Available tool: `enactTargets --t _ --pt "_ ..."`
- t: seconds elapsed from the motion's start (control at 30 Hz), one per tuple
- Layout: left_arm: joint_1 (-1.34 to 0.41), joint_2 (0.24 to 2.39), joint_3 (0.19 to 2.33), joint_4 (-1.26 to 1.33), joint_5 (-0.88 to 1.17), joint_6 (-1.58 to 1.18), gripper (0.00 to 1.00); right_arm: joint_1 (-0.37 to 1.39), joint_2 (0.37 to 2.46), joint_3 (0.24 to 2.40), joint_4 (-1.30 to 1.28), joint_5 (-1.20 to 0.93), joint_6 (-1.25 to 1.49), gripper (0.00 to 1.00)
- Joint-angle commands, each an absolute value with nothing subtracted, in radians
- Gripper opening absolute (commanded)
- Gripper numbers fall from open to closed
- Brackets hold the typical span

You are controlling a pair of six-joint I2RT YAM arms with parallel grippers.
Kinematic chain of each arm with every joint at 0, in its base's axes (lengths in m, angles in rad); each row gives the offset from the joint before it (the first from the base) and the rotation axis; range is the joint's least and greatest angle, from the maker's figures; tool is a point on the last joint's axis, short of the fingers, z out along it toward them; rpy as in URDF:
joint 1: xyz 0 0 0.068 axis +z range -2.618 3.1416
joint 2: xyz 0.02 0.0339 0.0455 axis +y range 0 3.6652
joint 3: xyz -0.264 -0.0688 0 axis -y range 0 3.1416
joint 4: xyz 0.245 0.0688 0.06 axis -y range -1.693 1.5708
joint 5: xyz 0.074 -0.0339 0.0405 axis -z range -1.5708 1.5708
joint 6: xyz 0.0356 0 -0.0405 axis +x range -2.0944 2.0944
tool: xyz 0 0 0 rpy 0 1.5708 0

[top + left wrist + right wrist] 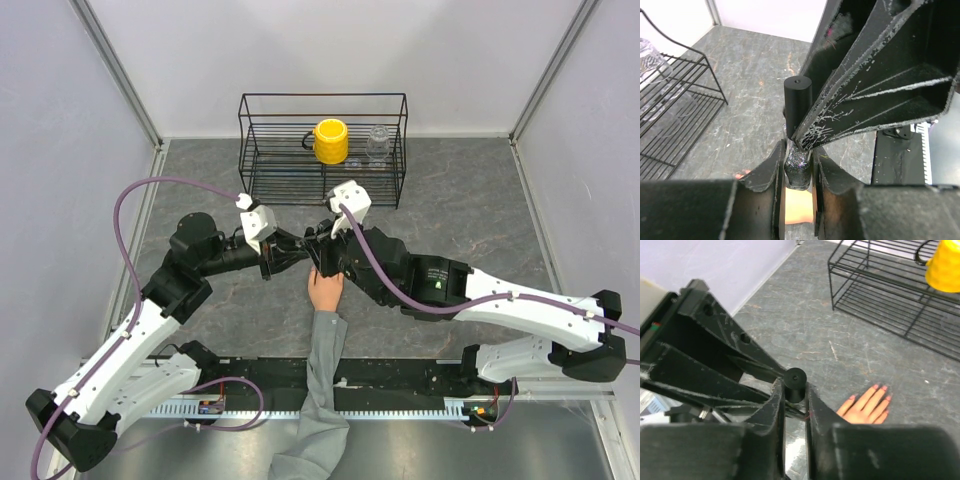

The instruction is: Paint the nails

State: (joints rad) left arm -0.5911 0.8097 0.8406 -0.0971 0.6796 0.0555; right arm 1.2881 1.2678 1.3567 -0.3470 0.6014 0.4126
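Observation:
The peach mannequin hand [325,290] lies palm down on the table, its grey sleeve [325,380] trailing toward the near edge. The nails [876,387] look pink-red in the right wrist view. High above the hand [797,205], my left gripper [798,150] is shut on a dark glittery polish bottle [797,167] held upright. The bottle's black cap [794,382] sits between the fingers of my right gripper [795,390], which press on both sides of it. The two grippers meet over the hand's fingers [312,250].
A black wire rack [320,150] stands at the back with a yellow mug [331,141] and a clear glass jar [378,143] on it. Grey walls enclose the marbled table on three sides. A black rail [400,375] runs along the near edge.

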Motion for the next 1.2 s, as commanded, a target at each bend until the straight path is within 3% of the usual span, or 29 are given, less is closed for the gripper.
enactTargets --t 0.0,0.07,0.17,0.33,0.37,0.43,0.53,0.63,0.67,0.7,0.73,0.8,0.83,0.93,1.17 --pt "-0.592 0.799 0.882 -0.035 0.852 0.075 0.02 1.284 1.240 1.378 -0.334 0.626 0.312 0.07" --pt "-0.591 0.801 0.881 -0.023 0.915 0.066 0.02 1.282 1.223 1.371 -0.334 0.612 0.263 0.00" --pt "-0.591 0.810 0.877 0.024 1.040 0.035 0.02 1.272 1.183 1.355 -0.330 0.511 0.207 0.00" --pt "-0.592 0.825 0.850 0.211 1.404 -0.151 0.02 1.253 1.115 1.295 -0.288 -0.093 0.009 0.00" --pt "-0.592 0.827 0.829 0.342 1.458 -0.202 0.02 1.250 1.111 1.279 -0.290 -0.188 -0.029 0.00" --pt "-0.595 0.812 0.805 0.441 1.531 -0.308 0.02 1.229 1.111 1.273 -0.290 -0.364 -0.061 0.00" --pt "-0.594 0.795 0.802 0.398 1.525 -0.261 0.02 1.172 1.138 1.296 -0.314 -0.465 -0.058 0.00" --pt "-0.592 0.798 0.845 0.212 1.455 -0.119 0.02 1.138 1.132 1.282 -0.305 -0.444 -0.040 0.01" --pt "-0.591 0.798 0.863 0.157 1.422 -0.080 0.02 1.134 1.124 1.279 -0.305 -0.393 -0.031 0.07" --pt "-0.589 0.798 0.871 0.111 1.387 -0.043 0.02 1.132 1.106 1.278 -0.305 -0.358 -0.019 0.17" --pt "-0.588 0.801 0.879 0.036 1.314 -0.002 0.02 1.132 1.097 1.281 -0.308 -0.310 -0.003 0.37" --pt "-0.586 0.808 0.893 0.006 1.219 0.046 0.02 1.132 1.075 1.295 -0.339 -0.152 0.066 0.50" --pt "-0.581 0.811 0.894 -0.033 1.119 0.060 0.02 1.132 1.072 1.307 -0.362 -0.111 0.086 0.63" --pt "-0.580 0.822 0.903 -0.089 0.906 0.087 0.02 1.134 1.080 1.383 -0.474 0.032 0.175 0.79" --pt "-0.575 0.819 0.896 -0.113 0.626 0.084 0.02 1.218 1.176 1.480 -0.508 0.409 0.376 0.78"
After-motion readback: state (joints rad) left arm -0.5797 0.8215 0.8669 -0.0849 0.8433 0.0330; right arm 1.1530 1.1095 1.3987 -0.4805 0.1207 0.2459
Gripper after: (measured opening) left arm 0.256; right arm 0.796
